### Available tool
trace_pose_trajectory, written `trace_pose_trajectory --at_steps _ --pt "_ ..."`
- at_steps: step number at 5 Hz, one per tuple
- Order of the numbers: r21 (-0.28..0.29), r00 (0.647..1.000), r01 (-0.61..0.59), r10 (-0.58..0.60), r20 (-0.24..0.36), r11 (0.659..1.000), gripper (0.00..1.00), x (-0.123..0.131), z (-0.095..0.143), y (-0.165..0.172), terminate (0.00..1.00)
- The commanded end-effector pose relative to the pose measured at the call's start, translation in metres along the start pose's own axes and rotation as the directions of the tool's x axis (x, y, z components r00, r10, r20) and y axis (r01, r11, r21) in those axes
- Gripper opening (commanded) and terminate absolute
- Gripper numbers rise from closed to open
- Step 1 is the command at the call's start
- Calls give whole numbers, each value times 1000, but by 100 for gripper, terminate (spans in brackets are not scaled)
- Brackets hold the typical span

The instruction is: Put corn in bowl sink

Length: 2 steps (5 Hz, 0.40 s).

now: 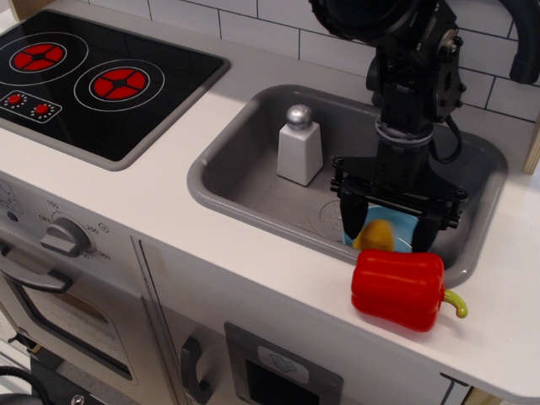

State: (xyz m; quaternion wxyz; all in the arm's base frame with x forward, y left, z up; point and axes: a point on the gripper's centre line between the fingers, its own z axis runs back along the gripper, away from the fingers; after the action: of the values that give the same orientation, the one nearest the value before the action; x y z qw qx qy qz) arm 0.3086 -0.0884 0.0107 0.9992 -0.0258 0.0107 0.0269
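Note:
The yellow corn (377, 235) lies in the light blue bowl (398, 228) at the front right of the grey sink (245, 169). Only the corn's top shows above the sink's front rim. My black gripper (389, 226) hangs straight down over the bowl with its fingers spread wide, one on each side of the corn and not pressing it. The bowl is mostly hidden by the gripper and the rim.
A white salt shaker (299, 146) with a silver cap stands in the sink left of the gripper. A red bell pepper (400, 288) lies on the counter just in front of the bowl. The black stovetop (93, 80) is at the far left. A black faucet (521, 38) is at the top right.

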Motion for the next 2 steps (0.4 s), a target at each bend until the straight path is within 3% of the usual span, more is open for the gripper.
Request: trace_pose_trajectory --at_steps 1,2 --pt "-47 998 -22 25 55 999 100 14 32 3 0" --pt "-61 996 -37 42 79 997 100 17 47 5 0"
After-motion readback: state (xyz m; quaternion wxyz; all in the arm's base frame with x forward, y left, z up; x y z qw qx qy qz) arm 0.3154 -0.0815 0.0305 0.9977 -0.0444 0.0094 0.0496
